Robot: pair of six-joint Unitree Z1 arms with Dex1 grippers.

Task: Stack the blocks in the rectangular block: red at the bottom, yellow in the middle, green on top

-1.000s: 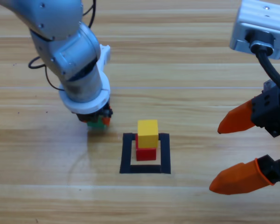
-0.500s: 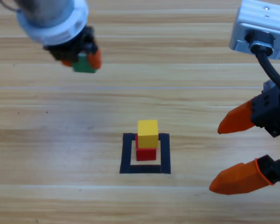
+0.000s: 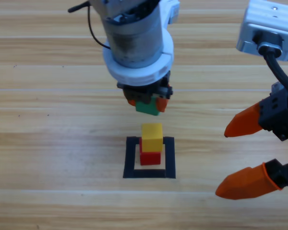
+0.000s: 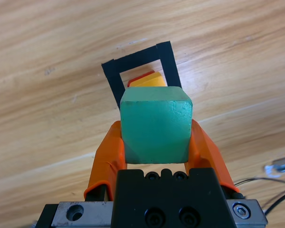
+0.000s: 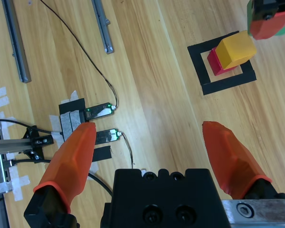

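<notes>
We see the left hand above the bench, its jaws clamped on the green cube from two sides. In the high view the cube hangs clear of the wood, just beyond the tape square and the stack inside it. The left wrist view shows the green cube filling the space between the jaws, with the square and the top of the yellow cube past it.

The red cube sits on the bench inside the square, and the yellow cube rests on top of it, turned a little off the red one's edges. The green cube touches neither.

Our right hand waits at the right edge, well apart from the square, its jaws spread wide with nothing between them. Its own view shows the stack far off, and cables and metal rails lying on the bench.
</notes>
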